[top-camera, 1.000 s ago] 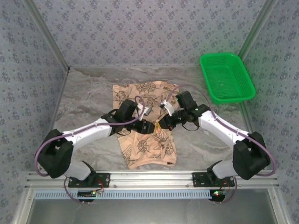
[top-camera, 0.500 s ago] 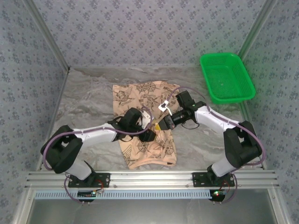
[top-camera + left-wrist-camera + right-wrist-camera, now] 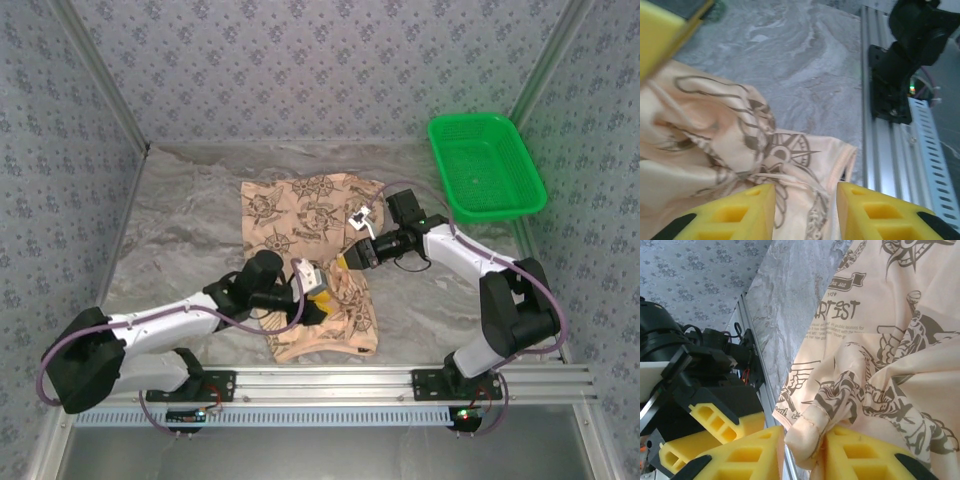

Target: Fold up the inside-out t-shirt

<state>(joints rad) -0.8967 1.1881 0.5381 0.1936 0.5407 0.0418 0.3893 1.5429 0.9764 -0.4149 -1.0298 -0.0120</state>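
Task thing: the inside-out t-shirt (image 3: 300, 205) lay mostly spread on the marbled table (image 3: 180, 230), running from mid-table down to the near rail. It was crumpled across its middle, where the two grippers met.

Left gripper: the left gripper (image 3: 320, 292) was held well above the near half of the shirt. In its wrist view its yellow jaws (image 3: 806, 200) stood apart, with printed cloth well below the empty gap and no clear pinch on it.

Right gripper: the right gripper (image 3: 346, 262) reached in from the shirt's right edge. Its wrist view showed the jaws (image 3: 807, 440) only narrowly parted, with a rolled fold of hem lodged between them and touching both pads.

Other things: a green basket (image 3: 487, 165) stood well apart at the far right.

Step in hand: this looked like gathering or passing cloth at the shirt's middle. No clean fold was formed, so the task seemed to be early.

Next move calls for: one gripper would need a firm pinch on an edge, not on bunched cloth. The slack would need drawing flat before any half was laid over.

Risk: the loose fold might slip from the right jaws, or both layers might drag together.
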